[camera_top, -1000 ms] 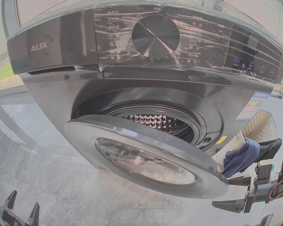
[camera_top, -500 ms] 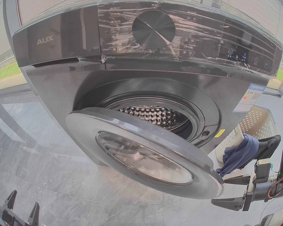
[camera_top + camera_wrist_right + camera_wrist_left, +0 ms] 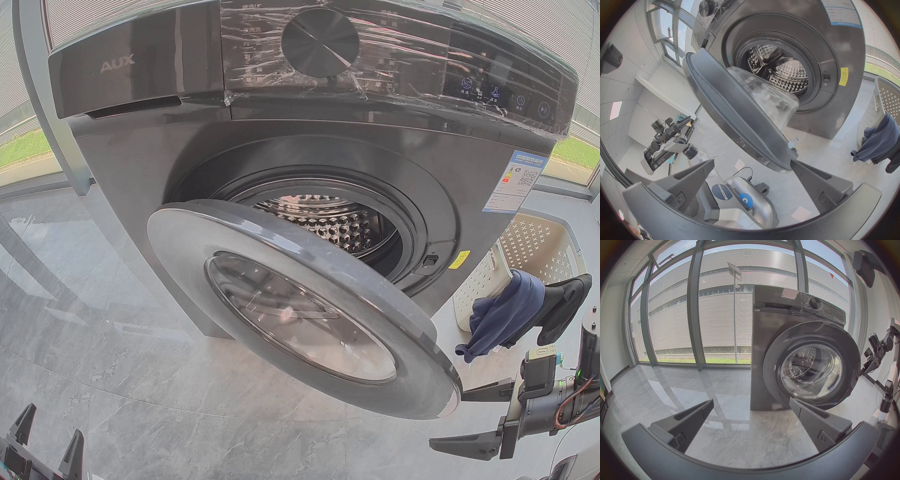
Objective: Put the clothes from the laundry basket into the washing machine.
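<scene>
At the near left, the left gripper (image 3: 50, 431) hangs low over the grey tiled floor (image 3: 94, 325), its two dark fingers spread wide and holding nothing, with open floor between it and the washing machine (image 3: 156, 156). The machine's drawer panel at its upper left carries a pale logo, and clear plastic film wrinkles over the control panel around the round knob (image 3: 320, 42). The round door (image 3: 187, 237) is hinged on the left and swung out toward the near right, leaving the perforated steel drum (image 3: 331, 219) open with no laundry visible inside. Right of the opening sit a small yellow sticker (image 3: 459, 259) and, higher, a blue-and-white label (image 3: 517, 181) with a code square; its print is too small to read. The right gripper (image 3: 449, 420) is at the near right, fingers released and wide apart, just beside the door's free edge; whether a finger touches the rim cannot be told. Farther right, beside the machine's corner, stands the white perforated laundry basket (image 3: 544, 244), with a blue garment (image 3: 506, 312) and a black garment (image 3: 565, 300) draped over its near rim.
</scene>
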Controlling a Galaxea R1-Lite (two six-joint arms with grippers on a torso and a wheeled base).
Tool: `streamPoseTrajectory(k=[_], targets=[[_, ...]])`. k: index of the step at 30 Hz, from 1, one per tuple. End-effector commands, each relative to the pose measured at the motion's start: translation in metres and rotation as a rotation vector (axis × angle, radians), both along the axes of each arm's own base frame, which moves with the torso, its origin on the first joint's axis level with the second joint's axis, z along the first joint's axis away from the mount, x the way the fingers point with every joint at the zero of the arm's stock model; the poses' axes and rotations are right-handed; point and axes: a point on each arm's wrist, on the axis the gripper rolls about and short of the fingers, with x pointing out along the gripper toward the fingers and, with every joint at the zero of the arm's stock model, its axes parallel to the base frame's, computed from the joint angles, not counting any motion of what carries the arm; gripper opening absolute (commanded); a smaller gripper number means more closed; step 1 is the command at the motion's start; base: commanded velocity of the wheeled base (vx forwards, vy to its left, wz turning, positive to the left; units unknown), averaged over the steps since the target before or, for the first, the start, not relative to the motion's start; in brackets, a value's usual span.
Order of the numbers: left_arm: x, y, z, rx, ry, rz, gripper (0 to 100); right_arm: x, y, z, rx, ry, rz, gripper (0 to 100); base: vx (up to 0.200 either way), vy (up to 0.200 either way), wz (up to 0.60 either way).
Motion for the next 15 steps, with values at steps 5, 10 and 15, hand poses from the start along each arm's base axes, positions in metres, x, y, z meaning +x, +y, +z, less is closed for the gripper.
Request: streamPoseTrajectory(k=[5, 10, 15], targets=[[0.0, 0.0, -0.005, 0.001, 0.0, 0.0, 100, -0.037, -0.041, -0.028, -0.043, 0.011, -0.073, 100, 0.0, 0.0, 0.0], [0.0, 0.0, -0.005, 0.002, 0.0, -0.001, 100, -0.033, -0.058, -0.032, -0.119, 0.049, -0.243, 100, 0.0, 0.0, 0.0], [0.0, 0.0, -0.005, 0.001, 0.0, -0.001, 100, 0.004, -0.064, -0.011, -0.13, 0.04, -0.41, 100, 0.0, 0.0, 0.0]])
